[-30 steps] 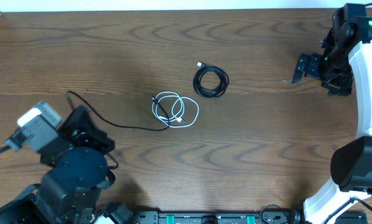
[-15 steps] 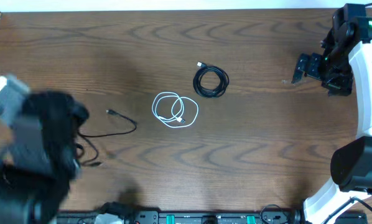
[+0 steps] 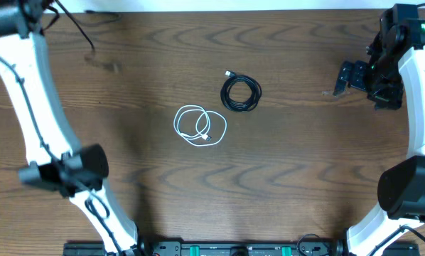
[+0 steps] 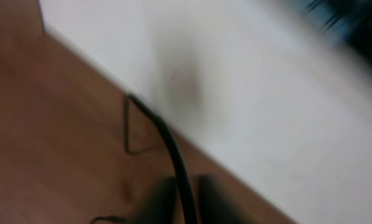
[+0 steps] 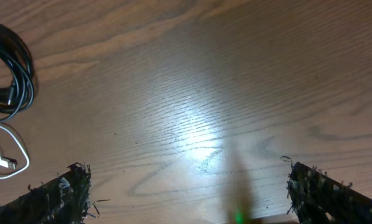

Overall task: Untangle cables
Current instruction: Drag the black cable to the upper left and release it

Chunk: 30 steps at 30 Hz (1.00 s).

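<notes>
A white cable (image 3: pixel 200 126) lies in loose loops at the table's middle. Just right of it and farther back, a black cable (image 3: pixel 241 93) is coiled tight. A second black cable (image 3: pixel 76 25) trails over the far left corner. In the blurred left wrist view this cord (image 4: pixel 173 149) runs up from between the two dark fingers of my left gripper (image 4: pixel 186 190), which pinch it closely. My right gripper (image 3: pixel 351 77) hovers open and empty at the far right. Its wrist view shows the black coil (image 5: pixel 9 74) and white loops (image 5: pixel 2 155) at the left edge.
My left arm (image 3: pixel 35 92) stretches along the left side up to the far corner. A pale surface (image 4: pixel 248 68) begins just beyond the table's far edge. My right arm (image 3: pixel 418 107) stands along the right edge.
My left arm has swung from the near left up to the far left corner, pulling the loose black cable away from the white loops. The right arm and both coils stayed put.
</notes>
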### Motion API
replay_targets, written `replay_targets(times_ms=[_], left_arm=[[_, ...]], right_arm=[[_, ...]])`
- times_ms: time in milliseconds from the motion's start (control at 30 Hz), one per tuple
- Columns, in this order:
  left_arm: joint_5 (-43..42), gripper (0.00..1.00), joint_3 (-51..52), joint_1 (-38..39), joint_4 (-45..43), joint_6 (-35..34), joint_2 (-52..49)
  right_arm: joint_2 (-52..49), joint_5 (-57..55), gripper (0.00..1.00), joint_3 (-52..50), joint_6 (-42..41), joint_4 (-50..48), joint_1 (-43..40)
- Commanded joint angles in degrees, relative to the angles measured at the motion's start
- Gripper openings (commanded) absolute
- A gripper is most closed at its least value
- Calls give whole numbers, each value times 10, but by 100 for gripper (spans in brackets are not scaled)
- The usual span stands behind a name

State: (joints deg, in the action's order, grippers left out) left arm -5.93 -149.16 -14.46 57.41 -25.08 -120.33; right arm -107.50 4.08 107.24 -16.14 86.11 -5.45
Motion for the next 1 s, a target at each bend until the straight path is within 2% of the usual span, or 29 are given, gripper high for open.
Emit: replay_targets(times_ms=[0, 33, 67, 100, 133, 200, 233, 333, 400, 500, 533, 633, 767, 967], left_arm=[[31, 19, -3, -14, 36, 30, -95], [43, 13, -3, -19, 47, 30, -124], [52, 16, -3, -26, 54, 30, -146], [56, 41, -3, -31, 61, 30, -163], [56, 55, -3, -35, 69, 30, -174], [56, 57, -3, -44, 87, 30, -190], [56, 62, -3, -52, 102, 30, -194], [66, 64, -3, -70, 149, 30, -194], [125, 64, -3, -83, 216, 30, -202], [136, 64, 8, -101, 288, 19, -218], [136, 64, 33, -113, 311, -37, -222], [135, 65, 72, -133, 347, -127, -222], [135, 67, 129, -170, 384, -132, -222], [135, 67, 191, -205, 394, -114, -222]], right_arm=[[11, -1, 99, 5, -8, 0, 2], [11, -1, 99, 5, -8, 0, 2], [11, -1, 99, 5, -8, 0, 2], [11, -1, 99, 5, -8, 0, 2], [11, -1, 99, 5, -8, 0, 2], [11, -1, 99, 5, -8, 0, 2], [11, -1, 99, 5, -8, 0, 2], [11, -1, 99, 5, -8, 0, 2], [11, -1, 99, 5, -8, 0, 2], [11, -1, 99, 5, -8, 0, 2], [11, -1, 99, 5, -8, 0, 2], [11, -1, 99, 5, -8, 0, 2], [11, -1, 99, 5, -8, 0, 2], [11, -1, 99, 5, -8, 0, 2]])
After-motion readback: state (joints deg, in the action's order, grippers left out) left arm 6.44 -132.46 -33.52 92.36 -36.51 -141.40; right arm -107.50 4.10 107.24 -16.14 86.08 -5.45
